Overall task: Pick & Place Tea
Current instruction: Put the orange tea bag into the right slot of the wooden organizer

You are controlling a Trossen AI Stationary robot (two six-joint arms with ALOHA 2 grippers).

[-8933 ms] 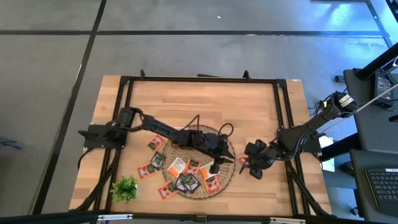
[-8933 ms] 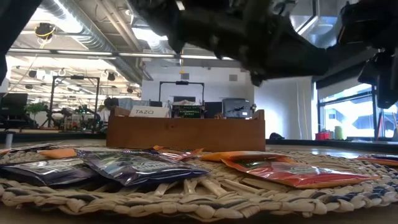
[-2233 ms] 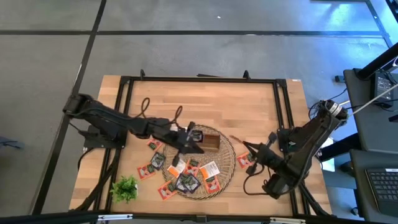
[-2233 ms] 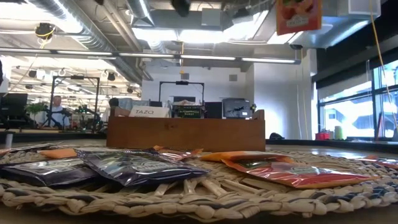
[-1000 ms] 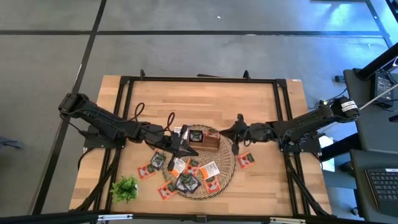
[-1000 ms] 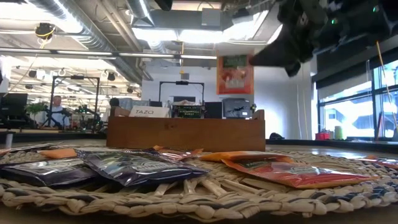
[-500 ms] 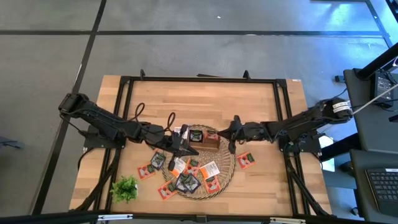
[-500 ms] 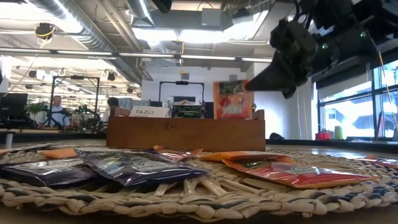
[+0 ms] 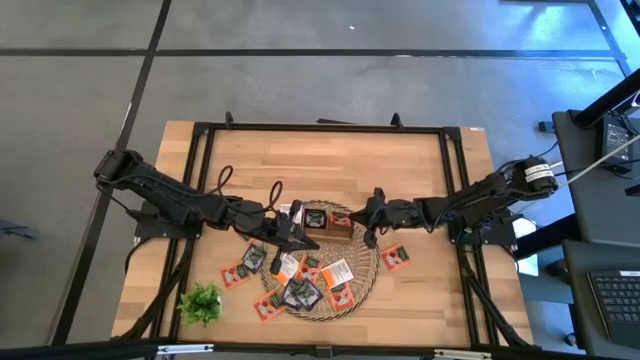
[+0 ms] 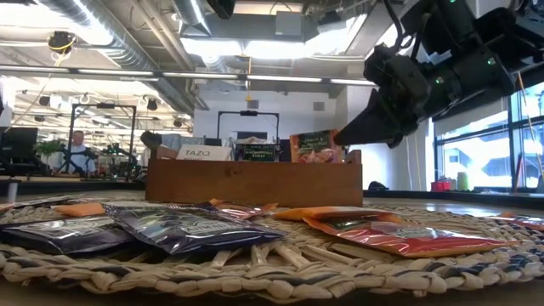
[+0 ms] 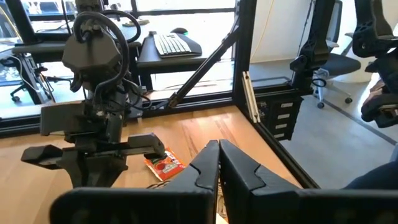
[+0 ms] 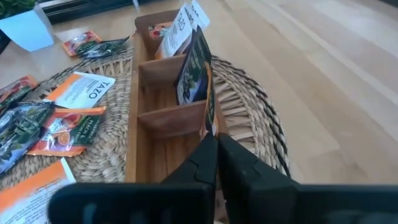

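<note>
A red-orange tea sachet (image 10: 313, 146) stands in the end compartment of the brown wooden tray (image 10: 255, 183) nearest my right arm. My right gripper (image 10: 340, 138) is shut on it. A dark sachet (image 12: 194, 68) and a white one (image 12: 184, 23) stand in the tray's other two compartments. Several more tea sachets (image 9: 300, 288) lie flat on the round wicker mat (image 9: 366, 275). My left gripper (image 9: 292, 232) hovers shut and empty over the mat, just left of the tray (image 9: 328, 224). My right gripper pinches the red-orange sachet between its two fingers at the sachet's upper edge (image 12: 210, 121), which shows edge-on in the wrist view. The fingers slant down from the table's right side. The sachet stands upright with its lower part inside the tray's compartment.
One red sachet (image 9: 397, 258) lies on the bare wood right of the mat, and others (image 9: 240, 270) lie left of it. A small green plant (image 9: 200, 302) stands at the near left. The black frame rails (image 9: 452, 180) border the table.
My right gripper has come down and toward the table's left with the red-orange sachet. The sachet hung clear above the tray a second ago; now its lower part is down behind the tray's wall.
</note>
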